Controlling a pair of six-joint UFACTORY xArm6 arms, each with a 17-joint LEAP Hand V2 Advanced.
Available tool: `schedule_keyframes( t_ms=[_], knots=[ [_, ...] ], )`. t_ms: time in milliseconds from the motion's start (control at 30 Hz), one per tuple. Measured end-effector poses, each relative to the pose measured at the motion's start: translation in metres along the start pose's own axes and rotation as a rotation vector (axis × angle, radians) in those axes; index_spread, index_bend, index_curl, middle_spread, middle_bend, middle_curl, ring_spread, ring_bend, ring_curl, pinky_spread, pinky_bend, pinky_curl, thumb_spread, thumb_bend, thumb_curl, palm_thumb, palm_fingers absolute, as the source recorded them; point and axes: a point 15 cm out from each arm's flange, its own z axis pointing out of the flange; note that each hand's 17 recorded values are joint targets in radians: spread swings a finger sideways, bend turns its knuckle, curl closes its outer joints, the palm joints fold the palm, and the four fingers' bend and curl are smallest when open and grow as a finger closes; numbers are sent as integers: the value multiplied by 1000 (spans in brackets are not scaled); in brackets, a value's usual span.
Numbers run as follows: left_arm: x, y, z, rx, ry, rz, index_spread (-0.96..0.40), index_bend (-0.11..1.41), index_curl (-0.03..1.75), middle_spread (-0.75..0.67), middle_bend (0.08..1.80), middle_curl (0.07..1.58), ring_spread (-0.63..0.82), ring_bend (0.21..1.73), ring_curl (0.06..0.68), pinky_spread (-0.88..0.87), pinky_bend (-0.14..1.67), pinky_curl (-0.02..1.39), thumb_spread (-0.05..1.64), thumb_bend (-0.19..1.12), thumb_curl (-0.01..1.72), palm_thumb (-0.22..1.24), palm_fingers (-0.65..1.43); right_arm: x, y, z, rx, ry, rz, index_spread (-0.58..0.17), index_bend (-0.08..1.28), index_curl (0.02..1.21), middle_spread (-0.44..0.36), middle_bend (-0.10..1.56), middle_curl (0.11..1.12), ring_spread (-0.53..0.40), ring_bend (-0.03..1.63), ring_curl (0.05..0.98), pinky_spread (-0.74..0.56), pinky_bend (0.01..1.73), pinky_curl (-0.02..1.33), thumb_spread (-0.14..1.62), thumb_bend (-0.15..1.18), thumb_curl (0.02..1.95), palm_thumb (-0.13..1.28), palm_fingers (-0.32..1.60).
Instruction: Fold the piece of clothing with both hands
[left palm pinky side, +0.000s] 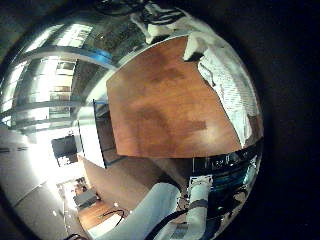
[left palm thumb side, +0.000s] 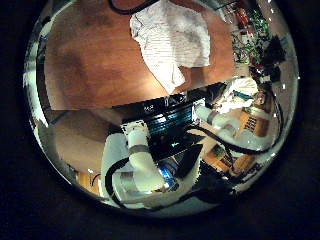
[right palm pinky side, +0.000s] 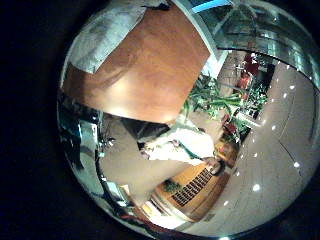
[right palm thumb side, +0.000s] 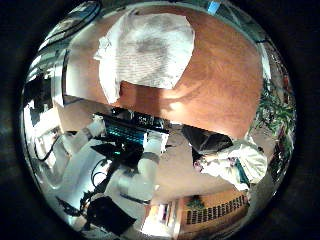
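A light, finely patterned garment (right palm thumb side: 145, 45) lies spread out flat on the wooden table (right palm thumb side: 225, 75), with one corner reaching the table's near edge (left palm thumb side: 172, 75). It appears small in every palm view, so both hands hang well above it and apart from it. In the left little finger side view the garment (left palm pinky side: 235, 85) lies at the table's side, and in the right little finger side view the garment (right palm pinky side: 105, 35) lies at the table's far end. No fingers of either hand show clearly, and nothing is seen held.
Bare wood (left palm pinky side: 160, 110) takes up much of the tabletop beside the garment. A rack of equipment (right palm thumb side: 135, 125) stands against the table's edge, between the two white arms (left palm thumb side: 130, 165). Potted plants (right palm pinky side: 215, 100) stand beyond the table.
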Motion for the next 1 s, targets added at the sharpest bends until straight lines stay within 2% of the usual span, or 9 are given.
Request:
schedule_keyframes(
  t_ms=[100, 200, 300, 400, 533, 667, 800, 933, 1000],
  knots=[
    [2, 2, -4, 2, 0, 6, -49, 155, 285, 303, 199, 345, 478, 614, 189, 531, 339, 306, 998, -93, -2, -142, 69, 5, 5, 8, -15, -11, 0, -358, 155, 249, 39, 180, 292, 176, 384, 224, 355, 474, 272, 1012, -85, 21, -125, -23],
    [9, -2, -21, 36, -4, 24, -49, 158, 287, 301, 200, 347, 479, 613, 188, 530, 342, 308, 1012, -86, 3, -130, 78, 15, 13, 16, -28, -24, 8, -357, 159, 254, 39, 182, 293, 174, 379, 227, 349, 467, 277, 1017, -85, 20, -125, -18],
    [12, -4, -30, 37, -3, 29, -43, 159, 291, 295, 205, 350, 478, 610, 188, 530, 337, 306, 1023, -84, 5, -126, 88, 10, 16, 30, -61, -38, 3, -356, 157, 257, 44, 185, 295, 173, 375, 230, 347, 459, 280, 1020, -85, 19, -125, -18],
    [30, -1, -32, 27, 3, 63, -39, 159, 293, 292, 203, 352, 478, 607, 188, 530, 337, 306, 1039, -68, 16, -98, 90, 8, 15, 38, -64, -40, -2, -353, 155, 258, 46, 188, 297, 173, 371, 233, 347, 453, 284, 1022, -85, 18, -125, -15],
    [43, 9, -12, -17, -3, 100, -37, 181, 304, 272, 194, 350, 471, 601, 185, 523, 326, 301, 1108, -4, 76, 28, 124, 4, 10, 40, -55, -38, -10, -347, 153, 259, 47, 189, 300, 173, 367, 236, 347, 448, 288, 1024, -80, 18, -116, -14],
    [69, 18, 10, -15, 21, 154, -62, 234, 342, 223, 185, 345, 433, 579, 177, 494, 296, 294, 1178, 26, 144, 138, 198, -17, 7, 58, -75, -87, -34, -345, 155, 260, 50, 189, 303, 172, 367, 241, 347, 444, 292, 1030, -79, 17, -116, -8],
    [107, 39, 23, -27, 97, 224, -65, 208, 355, 199, 183, 344, 415, 572, 178, 481, 284, 295, 1190, 6, 187, 171, 200, -25, -5, 66, -48, -102, -22, -335, 160, 265, 58, 188, 305, 172, 369, 246, 351, 440, 296, 1045, -75, 19, -108, 0],
    [133, 48, 54, -61, 109, 287, -23, 162, 348, 219, 181, 340, 424, 584, 183, 482, 297, 303, 1145, -21, 218, 168, 164, -30, 0, 72, -67, -99, -5, -328, 160, 269, 60, 189, 308, 172, 371, 251, 357, 435, 297, 1056, -70, 24, -100, 5],
    [147, 47, 67, -48, 101, 333, 1, 153, 340, 245, 182, 337, 434, 593, 187, 483, 310, 308, 1108, -28, 227, 152, 139, -35, -1, 68, -59, -92, 1, -323, 160, 271, 60, 192, 310, 177, 372, 251, 360, 431, 298, 1059, -70, 25, -100, 11]
  ],
)
